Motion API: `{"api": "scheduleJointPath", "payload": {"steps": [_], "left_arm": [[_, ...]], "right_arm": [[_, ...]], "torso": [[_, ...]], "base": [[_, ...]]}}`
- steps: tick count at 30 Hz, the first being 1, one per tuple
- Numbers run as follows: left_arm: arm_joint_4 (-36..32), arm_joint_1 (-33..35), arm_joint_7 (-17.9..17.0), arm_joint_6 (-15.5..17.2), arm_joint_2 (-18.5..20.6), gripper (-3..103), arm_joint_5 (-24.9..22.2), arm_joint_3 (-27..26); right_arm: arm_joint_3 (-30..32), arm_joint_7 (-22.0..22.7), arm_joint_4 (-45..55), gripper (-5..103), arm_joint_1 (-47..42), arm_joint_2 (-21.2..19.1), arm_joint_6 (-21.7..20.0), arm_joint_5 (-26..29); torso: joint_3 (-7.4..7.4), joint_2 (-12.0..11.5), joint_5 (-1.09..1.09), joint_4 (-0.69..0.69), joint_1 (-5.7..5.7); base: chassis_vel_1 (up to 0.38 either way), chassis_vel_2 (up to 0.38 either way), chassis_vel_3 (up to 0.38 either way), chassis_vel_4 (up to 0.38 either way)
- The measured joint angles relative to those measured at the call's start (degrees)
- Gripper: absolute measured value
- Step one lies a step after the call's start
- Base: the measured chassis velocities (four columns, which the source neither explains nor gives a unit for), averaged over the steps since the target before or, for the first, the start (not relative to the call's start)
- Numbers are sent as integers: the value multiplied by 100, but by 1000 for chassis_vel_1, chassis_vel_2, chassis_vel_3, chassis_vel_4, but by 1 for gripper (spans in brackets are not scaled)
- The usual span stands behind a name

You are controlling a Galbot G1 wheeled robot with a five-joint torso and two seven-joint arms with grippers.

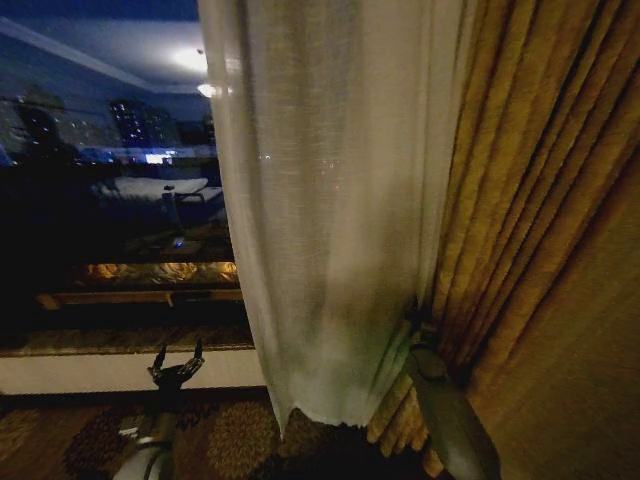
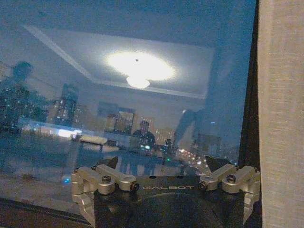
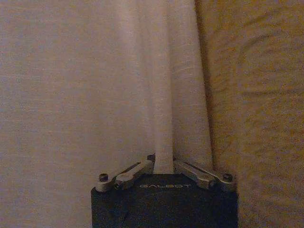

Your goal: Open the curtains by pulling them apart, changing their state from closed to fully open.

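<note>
My right gripper (image 3: 164, 164) is pinching a pleat of the curtain (image 1: 330, 200), bunched against the drapes (image 1: 540, 200). Light, floppy fabric, so grab folds. Left gripper (image 1: 177, 362) hangs low, released.

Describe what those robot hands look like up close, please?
Each hand is a dark, boxy block with the word GALBOT lettered on its face. On the left gripper, two pale metal linkage bars held by dark round screws carry small dark pointed tips. The right gripper has the same pale bars and screws. From the head view, its arm looks smooth, rounded and grey.
</note>
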Motion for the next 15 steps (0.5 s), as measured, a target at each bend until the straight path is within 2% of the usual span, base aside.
{"api": "scheduleJointPath", "payload": {"steps": [2, 3, 4, 5, 7, 8, 11, 13, 14, 15], "left_arm": [[0, 0, 0, 0, 0, 100, 0, 0], [0, 0, 0, 0, 0, 100, 0, 0], [0, 0, 0, 0, 0, 100, 0, 0], [0, 0, 0, 0, 0, 100, 0, 0], [0, 0, 0, 0, 0, 100, 0, 0], [0, 0, 0, 0, 0, 100, 0, 0], [0, 0, 0, 0, 0, 100, 0, 0], [0, 0, 0, 0, 0, 100, 0, 0], [0, 0, 0, 0, 0, 100, 0, 0], [0, 0, 0, 0, 0, 100, 0, 0]], "right_arm": [[-68, -143, 113, 0, -95, 34, 53, 13], [-169, -353, 281, -1, -231, 76, 86, 64], [-227, -450, 379, 4, -301, 101, 88, 89], [-227, -450, 379, 4, -301, 101, 88, 89], [-442, -624, 728, 15, -501, 144, 48, 232], [-610, -643, 962, 21, -639, 167, -6, 354], [-742, -642, 1204, 25, -776, 198, -25, 408], [-893, -521, 1536, 37, -979, 244, -108, 410], [-893, -521, 1536, 37, -979, 244, -108, 410], [-921, -463, 1619, 41, -1031, 261, -131, 419]], "torso": [[0, 0, 0, 0, 0], [0, 0, 1, 0, 0], [1, 0, 2, -1, 0], [1, 0, 2, -1, 0], [0, 0, -2, 0, 1], [0, 0, 0, 1, 0], [0, 0, 0, 1, 0], [0, 0, -1, 0, 0], [0, 0, -1, 0, 0], [0, 0, 0, 0, 0]], "base": [[0, 0, 0, 0], [0, 0, 0, 0], [0, 0, 0, 0], [0, 0, 0, 0], [0, 0, 0, 0], [0, 0, 0, 0], [0, 0, 0, 0], [0, 0, 0, 0], [0, 0, 0, 0], [0, 0, 0, 0]]}}
